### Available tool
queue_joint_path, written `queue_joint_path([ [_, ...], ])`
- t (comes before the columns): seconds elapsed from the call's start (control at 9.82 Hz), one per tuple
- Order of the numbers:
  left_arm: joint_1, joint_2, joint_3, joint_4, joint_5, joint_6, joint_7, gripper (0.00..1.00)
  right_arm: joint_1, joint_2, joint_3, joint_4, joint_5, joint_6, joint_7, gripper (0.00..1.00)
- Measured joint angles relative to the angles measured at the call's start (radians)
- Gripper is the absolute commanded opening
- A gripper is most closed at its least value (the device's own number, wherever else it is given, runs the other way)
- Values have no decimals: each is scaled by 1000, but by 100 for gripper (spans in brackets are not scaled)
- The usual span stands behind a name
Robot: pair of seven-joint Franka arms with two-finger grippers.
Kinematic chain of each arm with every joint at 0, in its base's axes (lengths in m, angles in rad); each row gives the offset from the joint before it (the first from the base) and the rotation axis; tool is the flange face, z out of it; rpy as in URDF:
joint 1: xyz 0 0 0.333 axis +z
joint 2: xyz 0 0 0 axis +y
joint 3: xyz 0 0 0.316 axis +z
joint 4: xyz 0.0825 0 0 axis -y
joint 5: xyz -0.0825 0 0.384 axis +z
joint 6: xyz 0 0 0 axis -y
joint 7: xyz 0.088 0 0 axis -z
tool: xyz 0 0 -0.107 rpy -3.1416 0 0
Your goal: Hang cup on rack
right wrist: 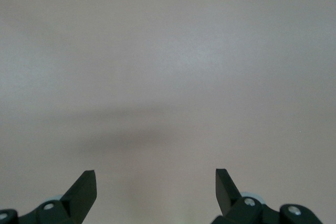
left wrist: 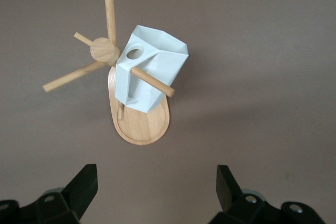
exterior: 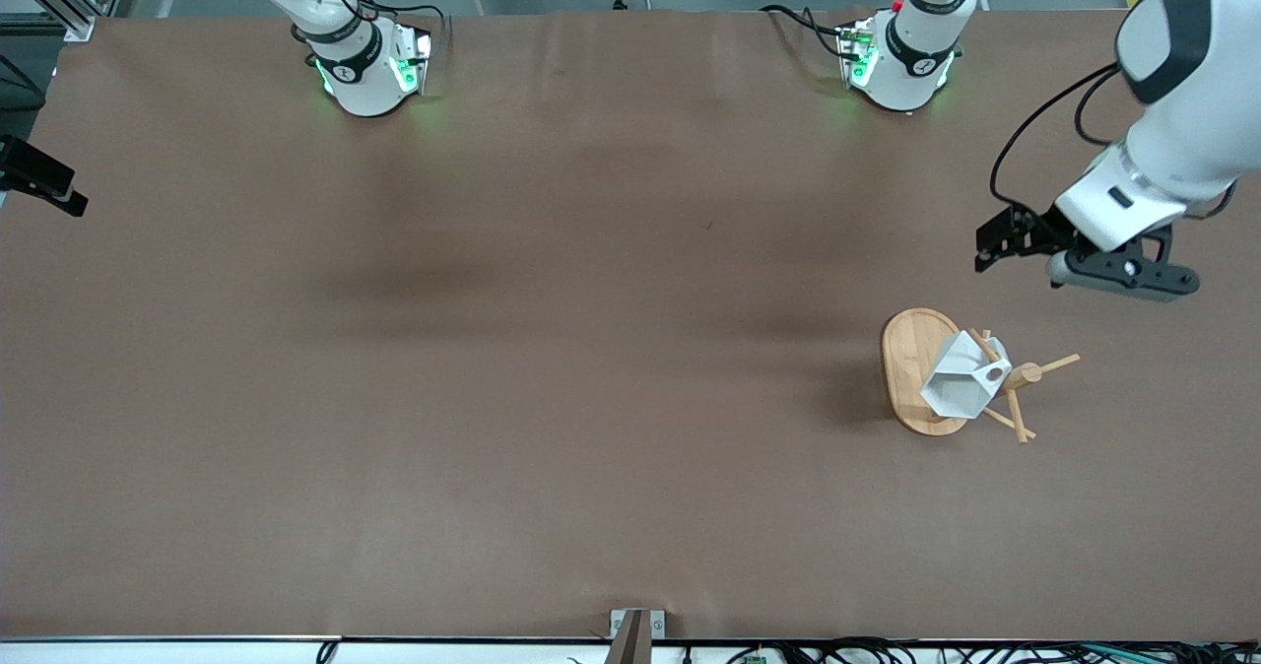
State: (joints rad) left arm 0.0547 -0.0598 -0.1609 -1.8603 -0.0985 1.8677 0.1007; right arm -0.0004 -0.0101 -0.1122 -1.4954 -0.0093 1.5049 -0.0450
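The cup (exterior: 961, 380) hangs by its handle on the rack (exterior: 911, 349), so the left gripper (left wrist: 155, 192), jaws spread, should back away without brushing the pegs.

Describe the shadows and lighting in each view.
Front view: soft dark shadow on the table beside the rack and cup; green glow at both arm bases. Left wrist view: even light, faint shadow by the rack. Right wrist view: a blurry shadow band on bare table.

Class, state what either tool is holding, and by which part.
Nothing: left tool and right tool are open and empty; the faceted white cup hangs on the bamboo peg rack.
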Motion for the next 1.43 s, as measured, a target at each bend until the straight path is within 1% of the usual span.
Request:
queue_joint_path([
  [0.31, -5, -5, 0, 143, 91, -142, -6, 100, 0, 0, 0, 0, 0, 0, 0, 100],
  [0.51, -8, -5, 0, 193, 98, -196, -6, 100, 0, 0, 0, 0, 0, 0, 0, 100],
  [0.92, -28, -5, 0, 234, 98, -273, -99, 100, 0, 0, -1, 0, 1, 0, 0, 100],
  [1.43, -32, -5, 16, 257, 98, -303, -93, 100, 0, 0, -1, 0, 3, 0, 0, 100],
])
